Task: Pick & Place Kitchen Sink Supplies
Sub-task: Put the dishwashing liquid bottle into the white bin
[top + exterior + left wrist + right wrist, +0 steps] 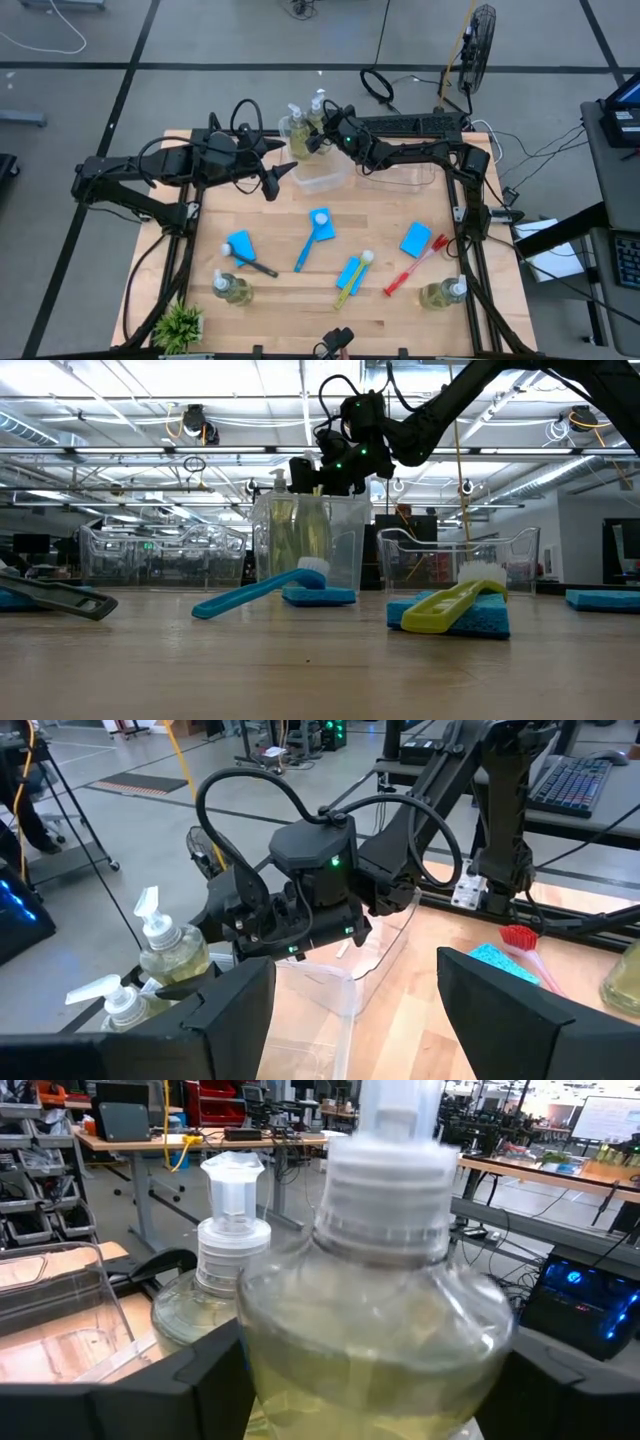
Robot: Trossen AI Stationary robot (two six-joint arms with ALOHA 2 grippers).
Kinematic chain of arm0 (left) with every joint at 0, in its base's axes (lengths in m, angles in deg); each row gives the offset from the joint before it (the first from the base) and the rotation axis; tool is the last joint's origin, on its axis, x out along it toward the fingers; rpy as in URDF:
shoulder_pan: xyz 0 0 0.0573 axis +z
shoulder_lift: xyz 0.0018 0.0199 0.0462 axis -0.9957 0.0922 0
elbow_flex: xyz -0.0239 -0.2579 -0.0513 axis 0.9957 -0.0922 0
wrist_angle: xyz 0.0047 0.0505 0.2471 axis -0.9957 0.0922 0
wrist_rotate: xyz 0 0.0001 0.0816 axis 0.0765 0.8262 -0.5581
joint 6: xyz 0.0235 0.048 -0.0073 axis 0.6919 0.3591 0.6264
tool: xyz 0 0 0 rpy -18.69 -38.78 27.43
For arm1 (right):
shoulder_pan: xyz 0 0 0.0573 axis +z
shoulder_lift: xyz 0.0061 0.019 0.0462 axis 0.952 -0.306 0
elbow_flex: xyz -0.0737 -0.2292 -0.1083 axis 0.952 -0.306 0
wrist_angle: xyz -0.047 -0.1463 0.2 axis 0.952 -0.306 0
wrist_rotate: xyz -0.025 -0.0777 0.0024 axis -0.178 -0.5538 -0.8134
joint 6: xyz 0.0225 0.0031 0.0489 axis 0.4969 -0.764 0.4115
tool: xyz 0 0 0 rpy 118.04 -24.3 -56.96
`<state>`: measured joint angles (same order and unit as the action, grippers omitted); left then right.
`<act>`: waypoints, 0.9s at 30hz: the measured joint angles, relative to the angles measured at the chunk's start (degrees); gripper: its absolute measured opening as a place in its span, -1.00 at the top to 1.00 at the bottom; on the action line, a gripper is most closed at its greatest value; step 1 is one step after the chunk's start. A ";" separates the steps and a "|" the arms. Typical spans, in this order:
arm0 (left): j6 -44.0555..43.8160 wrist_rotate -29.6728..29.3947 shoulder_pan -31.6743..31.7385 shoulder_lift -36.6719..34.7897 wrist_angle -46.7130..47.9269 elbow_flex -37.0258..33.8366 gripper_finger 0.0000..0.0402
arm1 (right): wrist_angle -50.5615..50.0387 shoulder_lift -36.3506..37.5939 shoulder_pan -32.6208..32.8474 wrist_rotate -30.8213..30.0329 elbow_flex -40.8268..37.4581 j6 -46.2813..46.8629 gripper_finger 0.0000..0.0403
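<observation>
Two clear pump bottles of yellowish soap stand at the table's far edge, inside a clear bin (325, 178). My right gripper (318, 137) reaches level from the right, open, one finger on each side of the nearer bottle (375, 1340). The second bottle (228, 1250) stands just beyond it. Whether the nearer bottle's base rests on the bin's floor is hidden. My left gripper (272, 182) hangs open and empty above the table, left of the bin. It faces the right gripper (300, 910) and both bottles (165, 955). My right gripper has its fingers (200, 1375) level on either side of the upright bottle's round body (270, 1360), below the white pump collar. The body fills the gap between them. I cannot tell whether the fingers touch it.
A second clear bin (410, 175) stands right of the first. On the near half lie blue sponges (240, 243) (415, 238), blue (308, 245), yellow-green (350, 275), red (415, 265) and black (258, 266) brushes, and two more soap bottles (232, 288) (445, 292). A potted plant (180, 325) sits near left.
</observation>
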<state>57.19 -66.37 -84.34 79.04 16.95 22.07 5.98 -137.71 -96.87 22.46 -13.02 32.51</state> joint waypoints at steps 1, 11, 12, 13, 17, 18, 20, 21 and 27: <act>0.00 0.00 -0.15 -0.01 0.00 0.00 -0.36 | 0.01 -0.02 0.00 0.00 0.00 0.00 -0.45; 0.59 0.00 -1.71 0.00 -0.02 0.00 -0.36 | -0.01 -0.04 0.02 0.06 -0.03 0.00 -0.54; 0.59 0.00 -1.75 0.00 -0.02 0.00 -0.36 | -0.01 -0.04 0.02 0.19 -0.04 0.01 -0.54; 0.59 0.00 -1.82 0.00 -0.02 0.00 -0.36 | 0.00 -0.04 0.02 0.20 -0.04 0.00 -0.54; 0.59 0.00 -2.04 0.00 -0.02 0.00 -0.36 | 0.00 -0.08 0.02 0.20 -0.04 0.00 -0.53; 0.56 0.00 -2.04 0.00 -0.02 0.00 -0.36 | 0.02 -0.08 0.02 0.20 -0.04 0.00 -0.52; 0.55 0.00 -2.04 0.00 -0.02 0.00 -0.36 | 0.00 -0.08 0.02 0.20 -0.04 0.00 -0.50; 0.55 0.00 -2.04 0.00 -0.02 0.00 -0.36 | 0.00 -0.11 0.02 0.20 -0.04 0.00 -0.49; 0.57 -0.02 -2.43 0.00 -0.02 0.00 -0.36 | 0.03 -0.13 0.04 0.20 -0.04 -0.15 -0.36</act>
<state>57.75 -66.39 -86.77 79.04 16.93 22.07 6.02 -137.83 -96.82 22.66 -13.07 32.35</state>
